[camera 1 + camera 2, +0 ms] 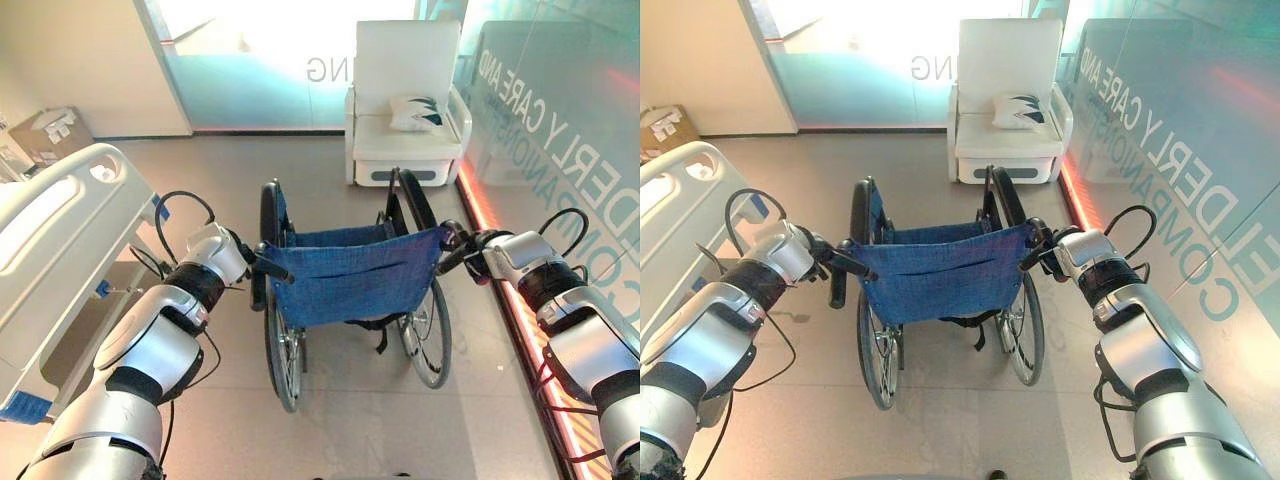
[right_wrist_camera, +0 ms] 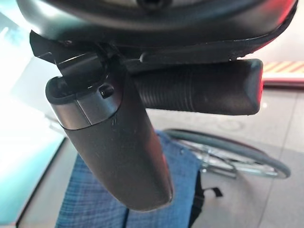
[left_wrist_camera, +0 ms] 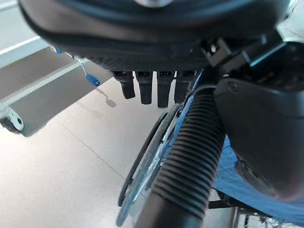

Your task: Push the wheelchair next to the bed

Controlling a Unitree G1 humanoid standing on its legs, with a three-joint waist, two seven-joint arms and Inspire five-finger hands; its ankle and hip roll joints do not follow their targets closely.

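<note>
The wheelchair (image 1: 345,275) stands mid-floor, its blue fabric back facing the robot, with the white bed (image 1: 55,250) just to its left, cut off by the frame edge. The left hand (image 1: 240,262) is open at the left ribbed rubber push handle (image 3: 187,161); the wrist view shows fingers (image 3: 145,88) held out straight beside it. The right hand (image 1: 470,252) is open at the right push handle (image 2: 199,92), thumb (image 2: 118,152) across it. Far off stands a white armchair (image 1: 405,100) holding a cushion (image 1: 417,113). A cardboard box (image 1: 48,132) sits far left.
</note>
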